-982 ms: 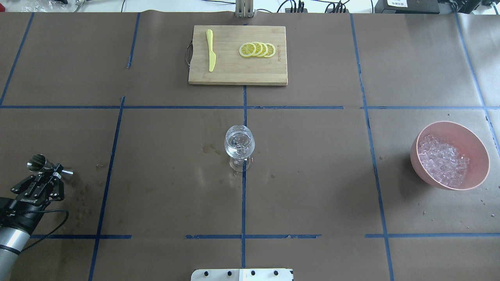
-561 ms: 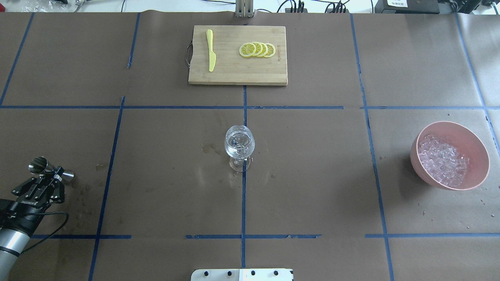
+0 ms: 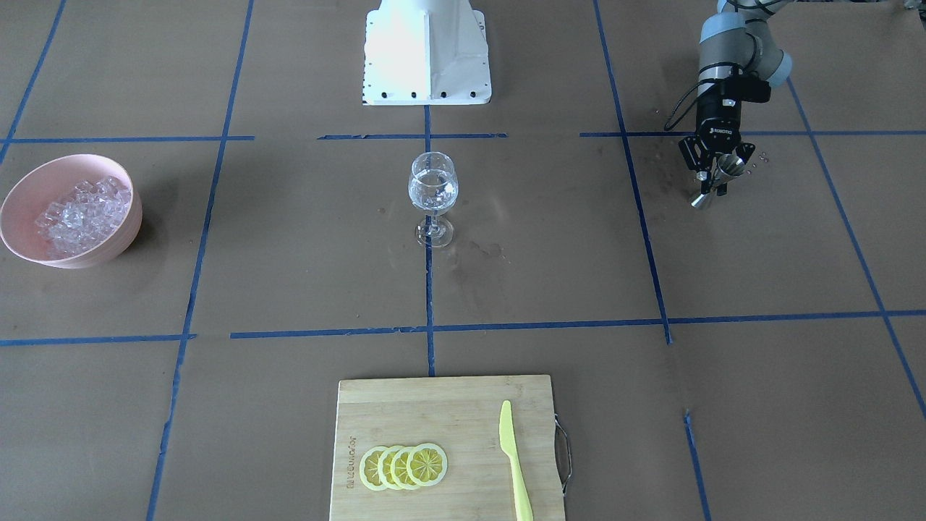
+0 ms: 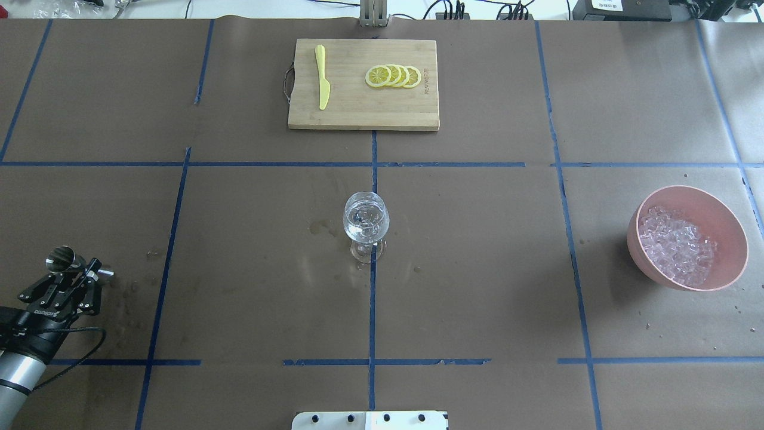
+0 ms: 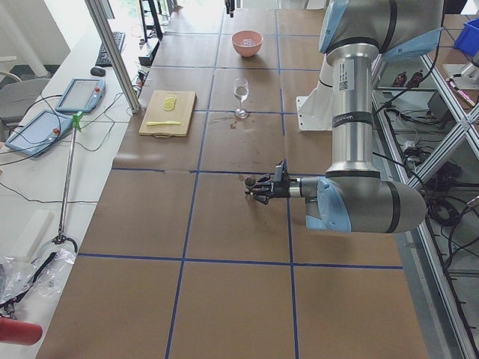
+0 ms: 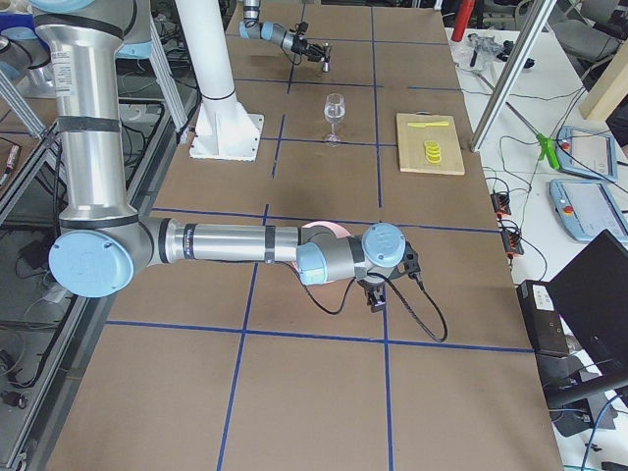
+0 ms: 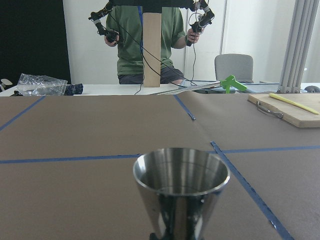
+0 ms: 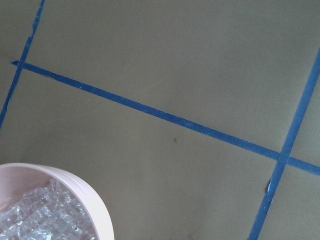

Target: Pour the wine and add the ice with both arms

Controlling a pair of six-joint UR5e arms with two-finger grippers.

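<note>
L gripper was opening around a steel jigger, held at its waist, by the worktop's near-left corner, well apart from the stemmed glass at the centre. No wine could be made out. The jigger's inside showed only metal in the wrist view, and the glass held sth clear. R gripper showed in both side views, but can't tell if released or clenched. It hung just beside the pink bowl of ice near the right edge. Judged step: wine stage, pour done or not unclear. Next prob. calls for the R arm to lift ice & carry it to the glass w/o knocking the stem.
</note>
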